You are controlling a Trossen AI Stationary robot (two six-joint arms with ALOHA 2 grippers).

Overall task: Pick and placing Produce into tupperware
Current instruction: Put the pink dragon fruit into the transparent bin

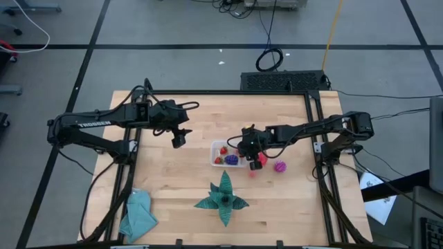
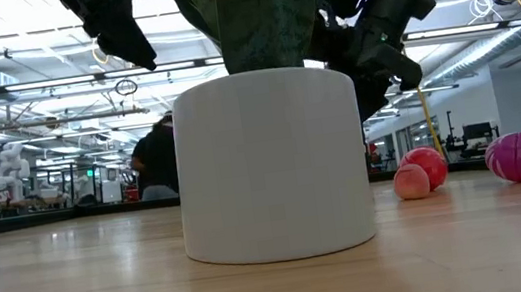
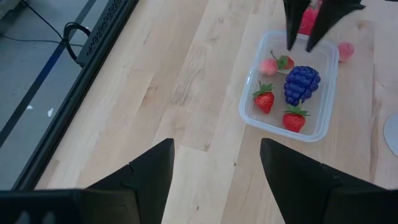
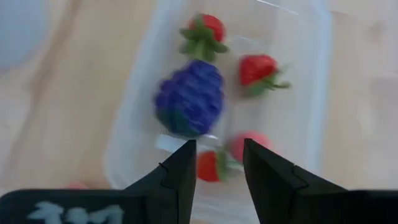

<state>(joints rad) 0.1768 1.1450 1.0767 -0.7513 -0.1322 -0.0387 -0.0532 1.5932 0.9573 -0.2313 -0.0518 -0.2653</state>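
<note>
Right claw (image 4: 217, 163) slightly parted, seemingly empty, above tupperware (image 4: 305, 124), purple grapes (image 4: 189, 98) just ahead inside

Bright, even overhead light from the ceiling strips leaves only faint shadows on my table (image 1: 180, 180), while my right wrist picture is blurred, the tupperware (image 4: 134, 137) and its purple grapes (image 4: 189, 96) smeared soft.

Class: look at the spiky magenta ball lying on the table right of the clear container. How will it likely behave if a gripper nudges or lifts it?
The magenta ball is round and sits free on the bare wood, so a nudge would probably roll it. Its bumpy surface may help fingers grip. It looks small, likely light.
</note>
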